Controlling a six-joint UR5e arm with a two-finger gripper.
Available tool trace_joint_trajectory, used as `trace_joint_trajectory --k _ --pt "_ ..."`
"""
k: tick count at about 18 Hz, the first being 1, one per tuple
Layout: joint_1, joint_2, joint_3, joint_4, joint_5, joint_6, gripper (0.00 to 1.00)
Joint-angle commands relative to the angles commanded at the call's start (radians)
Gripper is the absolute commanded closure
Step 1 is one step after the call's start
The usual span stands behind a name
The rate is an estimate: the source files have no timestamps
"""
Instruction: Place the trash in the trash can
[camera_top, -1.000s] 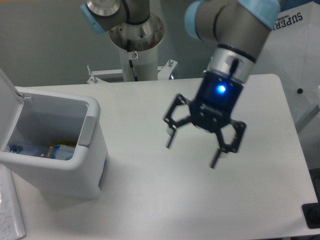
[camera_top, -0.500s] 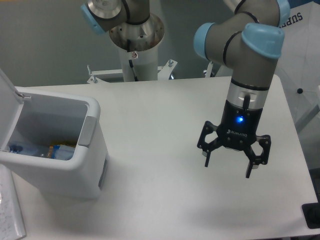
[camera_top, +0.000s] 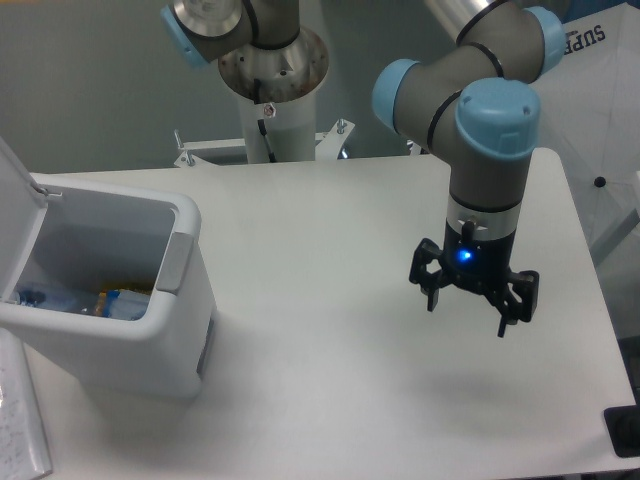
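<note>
Far left: trash can (camera_top: 150, 345) sits on the desk (camera_top: 320, 400) at its left edge. Boxy white plastic, rounded corners, grey panel (camera_top: 174, 262) on the side facing the arm. Hinged white lid (camera_top: 18, 205) is swung up and open on the can's left.

Inside the can, at the bottom: crushed clear plastic bottle (camera_top: 75, 300), blue and orange-red label patches showing. Label text too small to read. The white wrapper can't be made out in there.

Behind the can, past the desk's far edge: arm base column (camera_top: 270, 95), white pedestal with grey joint and light-blue cap.

Well right of the can: gripper (camera_top: 468, 312) hangs above bare desk surface, pointing down, blue LED lit on the black body. Jaws spread wide, nothing between them, not touching the desk. Small white lettering on the gripper body, unreadable. Wrist above it is grey with light-blue end caps.

Top right corner, far from the can: white panel (camera_top: 600, 100) with dark print reading "rans", cut off by the frame edge.
</note>
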Motion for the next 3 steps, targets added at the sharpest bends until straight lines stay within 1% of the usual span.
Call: trace_joint_trajectory --k 3 --pt "0.000 -0.008 0.023 -0.041 0.027 0.000 0.00"
